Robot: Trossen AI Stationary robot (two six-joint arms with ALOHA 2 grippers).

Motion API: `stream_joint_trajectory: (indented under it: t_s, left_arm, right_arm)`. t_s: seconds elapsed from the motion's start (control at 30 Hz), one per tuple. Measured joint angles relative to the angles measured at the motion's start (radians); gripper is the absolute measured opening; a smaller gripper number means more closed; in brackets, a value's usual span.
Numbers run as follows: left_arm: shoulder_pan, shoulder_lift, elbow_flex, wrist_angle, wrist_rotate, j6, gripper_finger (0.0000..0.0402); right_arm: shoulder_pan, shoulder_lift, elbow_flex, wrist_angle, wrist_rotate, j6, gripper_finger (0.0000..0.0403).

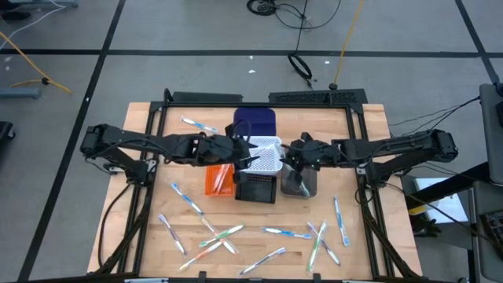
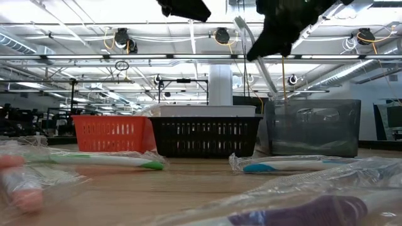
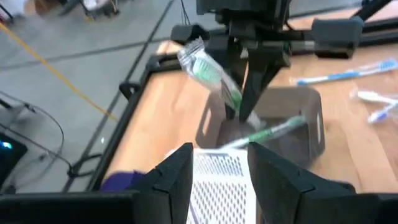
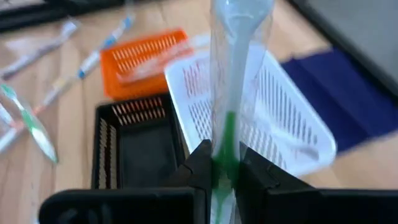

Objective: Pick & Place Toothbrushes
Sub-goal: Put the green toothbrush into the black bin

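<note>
My right gripper (image 1: 288, 157) hangs over the grey bin (image 1: 302, 187), shut on a green-and-white toothbrush (image 4: 231, 74) in a clear wrapper. Another green toothbrush (image 3: 273, 129) lies slanting inside that bin. My left gripper (image 3: 217, 167) is open with nothing between its fingers, above the white bin (image 1: 267, 151). Several wrapped toothbrushes (image 1: 287, 233) lie flat on the near half of the wooden table, and one more (image 1: 196, 126) lies at the far left. My right gripper pinches the toothbrush between its two fingers at the green stretch of the handle (image 4: 225, 146), wrapper included. The fingers (image 3: 255, 81) slant down from the table's right. The brush is lifted clear and tilted, its long whitish end (image 3: 198, 59) reaching up past the fingers, over the grey bin.
An orange bin (image 1: 220, 179), a black bin (image 1: 256, 187), the white bin and the grey bin stand in a tight group mid-table, with a dark blue bin (image 1: 256, 122) behind them. A black frame (image 1: 259, 98) runs along the table's far edge and sides.
</note>
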Motion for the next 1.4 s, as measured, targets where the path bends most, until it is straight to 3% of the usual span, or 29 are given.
stream_joint_trajectory:
  t_s: [0.23, 0.57, 1.0, 1.23, 1.4]
  left_arm:
    - [-0.012, 0.0, 0.0, -0.115, -0.002, -0.028, 0.0136]
    - [-0.038, 0.0, 0.0, -0.208, -0.002, -0.031, 0.0127]
    - [-0.04, 0.0, 0.0, -0.209, 0.0, -0.034, 0.0127]
    - [-0.04, 0.0, 0.0, -0.209, 0.0, -0.033, 0.0127]
    - [-0.04, 0.0, 0.0, -0.209, 0.0, -0.033, 0.0127]
  right_arm:
    - [0.003, 0.004, -0.006, -0.169, -0.002, 0.167, 0.0028]
    - [0.005, 0.008, -0.191, -0.06, -0.104, 0.323, 0.0028]
    - [0.004, 0.003, -0.227, -0.055, -0.133, 0.346, 0.0029]
    - [0.004, 0.004, -0.264, -0.044, -0.133, 0.347, 0.009]
    - [0.004, 0.004, -0.275, -0.011, -0.134, 0.328, 0.0113]
